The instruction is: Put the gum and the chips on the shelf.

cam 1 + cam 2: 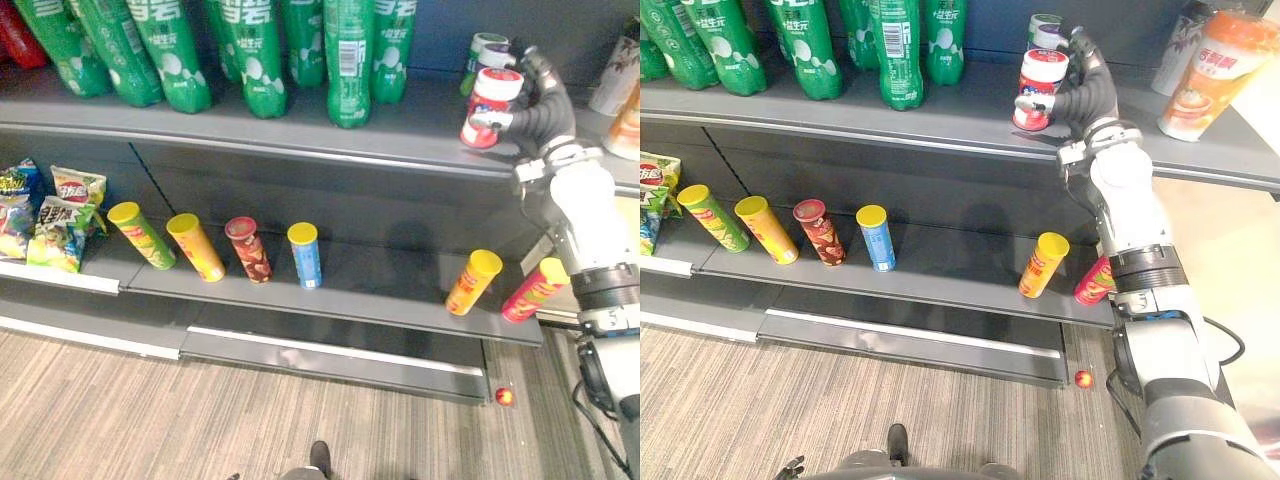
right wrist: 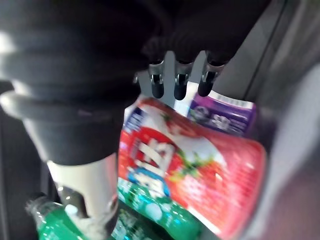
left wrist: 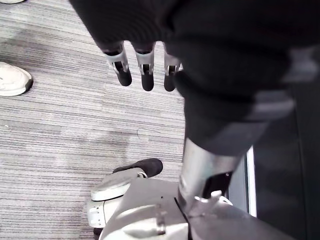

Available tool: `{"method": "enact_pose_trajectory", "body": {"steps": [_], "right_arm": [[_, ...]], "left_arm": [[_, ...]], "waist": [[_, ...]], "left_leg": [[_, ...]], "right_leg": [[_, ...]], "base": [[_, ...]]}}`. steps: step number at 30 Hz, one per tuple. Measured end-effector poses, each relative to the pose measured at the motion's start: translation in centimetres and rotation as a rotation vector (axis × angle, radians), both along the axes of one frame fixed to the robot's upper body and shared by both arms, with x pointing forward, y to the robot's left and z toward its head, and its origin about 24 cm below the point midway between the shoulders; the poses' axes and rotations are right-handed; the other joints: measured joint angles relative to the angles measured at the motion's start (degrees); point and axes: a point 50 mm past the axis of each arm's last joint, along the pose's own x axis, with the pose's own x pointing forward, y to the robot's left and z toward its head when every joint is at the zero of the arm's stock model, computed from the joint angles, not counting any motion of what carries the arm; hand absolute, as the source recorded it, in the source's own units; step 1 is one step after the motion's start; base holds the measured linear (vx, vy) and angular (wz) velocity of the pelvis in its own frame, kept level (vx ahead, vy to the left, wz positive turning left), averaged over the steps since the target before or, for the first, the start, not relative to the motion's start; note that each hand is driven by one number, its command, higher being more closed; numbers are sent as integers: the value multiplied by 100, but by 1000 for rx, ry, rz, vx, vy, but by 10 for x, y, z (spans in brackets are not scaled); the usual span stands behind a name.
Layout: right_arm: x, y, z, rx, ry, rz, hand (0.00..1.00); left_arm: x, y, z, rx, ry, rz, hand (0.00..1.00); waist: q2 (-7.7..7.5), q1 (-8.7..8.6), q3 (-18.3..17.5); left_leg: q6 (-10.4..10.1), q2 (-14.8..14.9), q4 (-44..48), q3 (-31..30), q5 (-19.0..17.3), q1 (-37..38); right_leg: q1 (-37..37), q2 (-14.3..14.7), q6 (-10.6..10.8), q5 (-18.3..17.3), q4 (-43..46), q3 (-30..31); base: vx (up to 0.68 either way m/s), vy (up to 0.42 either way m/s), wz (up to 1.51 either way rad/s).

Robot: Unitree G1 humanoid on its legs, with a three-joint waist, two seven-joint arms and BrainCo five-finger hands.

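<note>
Gum canister (image 1: 1040, 92): red-and-white plastic cylinder with a glossy printed wrap and a white cap. It is at the front right of the grey upper shelf (image 1: 300, 140), with the right robot hand (image 1: 1085, 95) around it, fingers round the far side and thumb on the near side. Whether its base touches the shelf cannot be told.

Handling note (judgement): be sure the base is seated flat and back from the shelf lip, and only then draw the hand away, fingers open and clear of it. The slick wrap may slip, and a tall narrow cylinder knocked by the hand is likely to topple into its neighbours.

Stock, left to right:
- Left robot hand (image 3: 145, 75): hangs over the striped floor, fingers relaxed, empty.
- Crinkled foil snack bags (image 1: 60, 225): soft, at the far left of the grey lower shelf (image 1: 380, 290).
- Row of four chips tubes (image 1: 249, 250): rigid cylinders with plastic lids, leaning.
- Green plastic bottles (image 1: 250, 50): smooth, ranked on the upper shelf.
- Orange chips tube (image 1: 473, 282) and pink chips tube (image 1: 533, 290): yellow-lidded, leaning, on the right of the lower shelf.
- Purple-labelled canister (image 2: 225, 112): just behind the gum.
- Orange-and-white lidded cup (image 1: 1215, 70): far right of the upper shelf.
</note>
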Motion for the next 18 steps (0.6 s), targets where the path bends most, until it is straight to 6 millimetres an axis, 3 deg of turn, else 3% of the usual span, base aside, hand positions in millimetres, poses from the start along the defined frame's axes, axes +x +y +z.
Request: {"method": "enact_pose_trajectory", "body": {"steps": [8, 15, 18], "right_arm": [[-26, -16, 45, -5, -190, -36, 0], [-41, -8, 60, 17, -296, 15, 0], [-56, -2, 68, 41, -366, 76, 0]], "left_arm": [[-2, 1, 0, 3, -1, 0, 0], [-9, 2, -2, 5, 32, 8, 0], [-9, 2, -2, 5, 30, 7, 0]], "waist": [[61, -64, -151], [93, -77, -307], [72, -62, -321]], "left_leg": [[-105, 225, -3, 7, 63, -67], [-183, 331, -3, 124, 78, -68], [-185, 333, -3, 175, 75, -75]], "right_leg": [[-106, 216, -119, 63, -11, 61], [-186, 301, -144, 55, -16, 133], [-225, 303, -140, 56, -17, 204]], "base": [[-33, -32, -5], [-31, -12, -8], [11, 15, -8]]}}
